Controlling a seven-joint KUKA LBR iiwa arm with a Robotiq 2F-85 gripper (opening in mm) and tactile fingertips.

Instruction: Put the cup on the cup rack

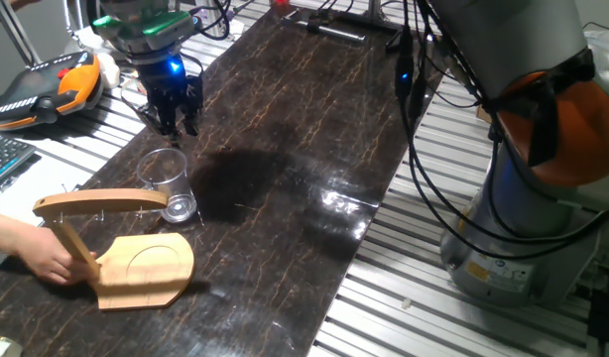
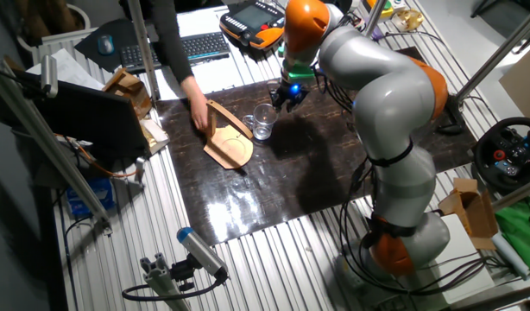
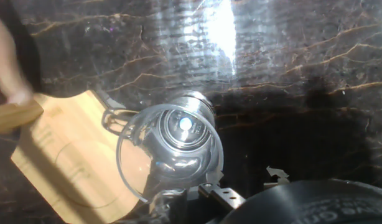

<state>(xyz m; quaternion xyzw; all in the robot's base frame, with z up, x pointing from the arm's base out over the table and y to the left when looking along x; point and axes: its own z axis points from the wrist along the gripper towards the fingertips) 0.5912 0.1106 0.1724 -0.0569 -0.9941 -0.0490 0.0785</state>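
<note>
Clear, empty cup [image 1: 167, 182] stands beside the cup rack [image 1: 136, 260]; gripper [image 1: 174, 124] hovers above (finger spread unclear).

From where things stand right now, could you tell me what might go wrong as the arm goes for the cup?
1. A person's hand rests on the cup rack, right beside the cup; a descending gripper could come close to it.
2. The cup stands against the rack's base and beside the tip of its top arm, so the fingers may knock the rack on the way in.
3. The cup is clear glass on a glossy dark table with glare, so its rim may be misjudged.
</note>
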